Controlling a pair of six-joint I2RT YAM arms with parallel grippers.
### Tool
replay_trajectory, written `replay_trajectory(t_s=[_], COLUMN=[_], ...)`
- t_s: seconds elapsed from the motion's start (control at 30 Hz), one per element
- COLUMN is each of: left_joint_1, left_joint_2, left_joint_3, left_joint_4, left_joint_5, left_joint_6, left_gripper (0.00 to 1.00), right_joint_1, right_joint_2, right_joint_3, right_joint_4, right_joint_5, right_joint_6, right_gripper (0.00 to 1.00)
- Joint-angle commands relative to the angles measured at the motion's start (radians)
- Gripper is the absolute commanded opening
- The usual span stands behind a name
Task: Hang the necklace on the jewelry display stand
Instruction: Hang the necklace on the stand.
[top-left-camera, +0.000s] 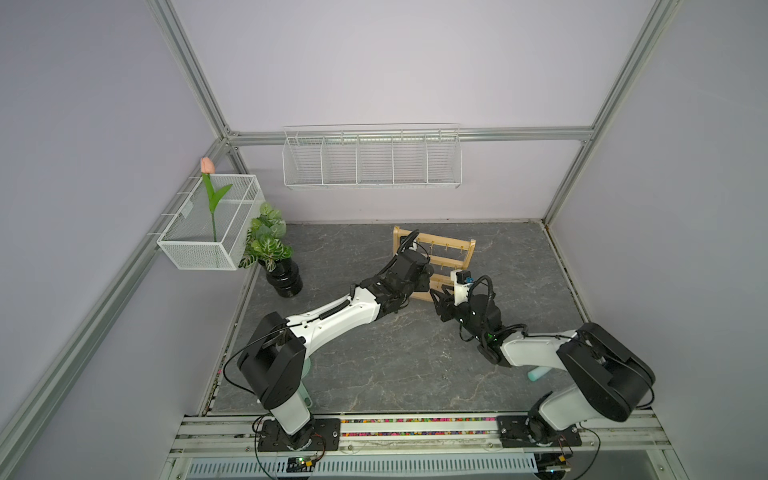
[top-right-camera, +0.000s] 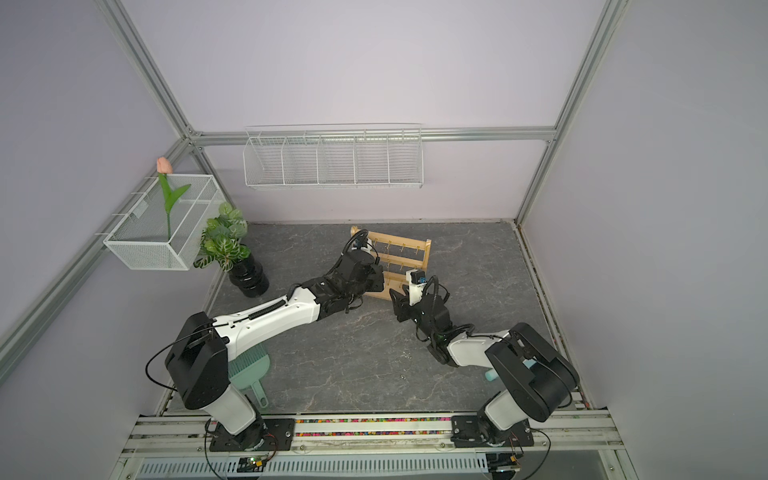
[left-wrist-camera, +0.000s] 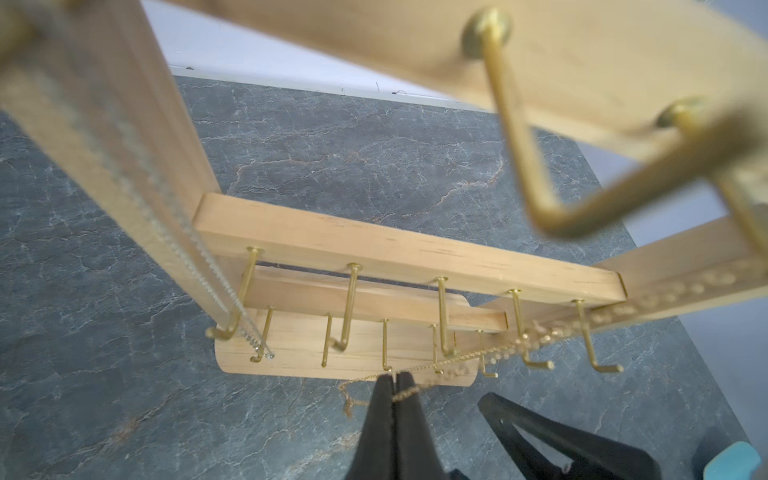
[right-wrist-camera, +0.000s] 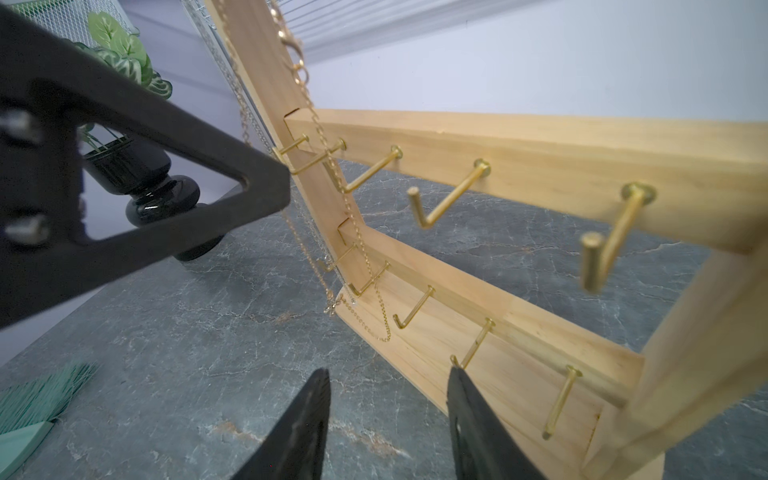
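In a top view the stand (top-left-camera: 449, 239) sits at the desk's (top-left-camera: 374, 365) back; left wrist: left jaws pinch the necklace (left-wrist-camera: 411, 390) under a low hook (left-wrist-camera: 385, 345) (neighbouring hooks could snag it); right wrist: right jaws apart, empty.

The grey tabletop (top-left-camera: 374, 374) bears the jewelry display stand (top-left-camera: 471, 253) and a potted plant (top-left-camera: 268, 245).
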Motion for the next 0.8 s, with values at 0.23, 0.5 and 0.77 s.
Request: replay_trajectory(t_s=[0.23,0.5,0.77], left_joint_1=[0.005,0.004,0.004], left_joint_2=[-0.046,-0.056,-0.055], left_joint_3=[-0.053,-0.056,-0.059], left_joint_4=[0.001,0.019,0.034], left_joint_5=[-0.001,0.01,0.019], left_joint_6=[-0.026,-0.023,-0.026], left_gripper=[0.0,0.0,0.0], right_joint_1=[0.044,0.056,0.056], right_joint_2=[0.091,0.17,0.188], right_joint_3=[0.078,0.103,0.123], right_joint_4=[0.082,0.148,0.163], right_joint_5=[0.097,0.231,0.227], right_joint_6=[-0.006,0.011,0.004], right_gripper=[0.5,0.51,0.51])
